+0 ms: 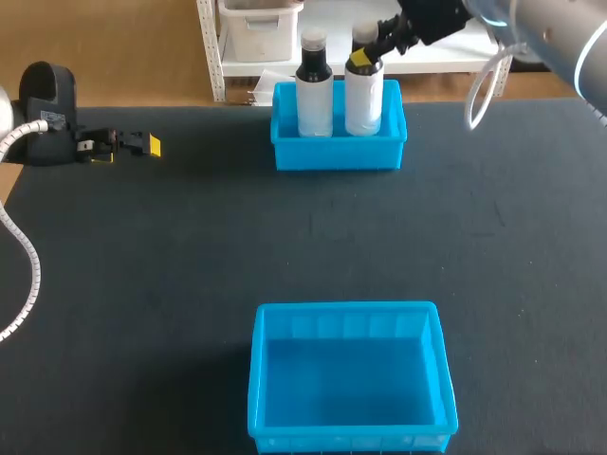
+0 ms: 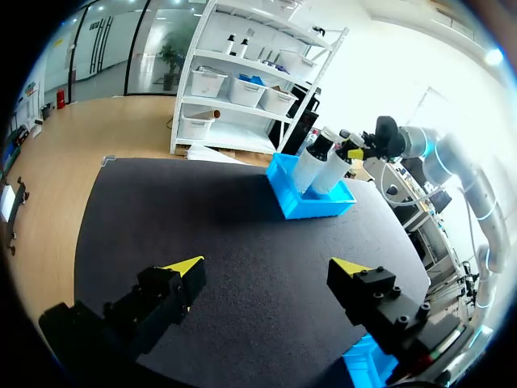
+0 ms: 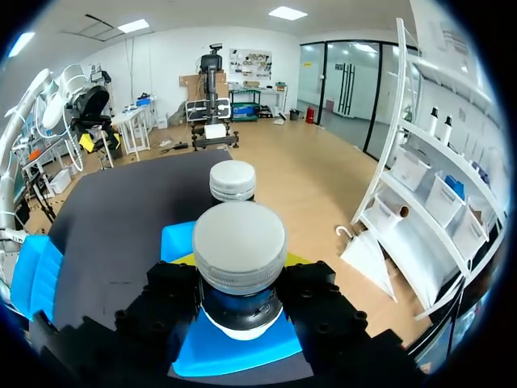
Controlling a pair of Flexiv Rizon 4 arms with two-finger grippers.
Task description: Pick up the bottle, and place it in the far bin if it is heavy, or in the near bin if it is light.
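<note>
Clamped narrow on the neck, just under the cap, one yellow-tipped finger to each side: that is how the white plastic bottle with the dark collar and pale grey screw cap (image 3: pixel 240 238) is held by the right gripper (image 3: pixel 239 279). The bottle is seen upright inside the bright blue plastic far bin (image 1: pixel 285 142), at its right end. Whether its base is down on the bin floor is hidden by the wall.

Just beside it in the same bin, a second white bottle with a black neck (image 1: pixel 314 90) is parked, close enough to be knocked.

The hold at the neck is judged sound. The cap's ledge should act as a stop against slipping on smooth plastic, and the body looks stiff, not squashy. Weight cannot be read by eye; it would have to be felt on a lift.

Further out, the matching blue plastic near bin (image 1: pixel 351 379) is set at the front of the dark table top (image 1: pixel 190 246). Well apart at the left, the left gripper (image 2: pixel 266 267) is held with fingers spread wide and nothing between them.
</note>
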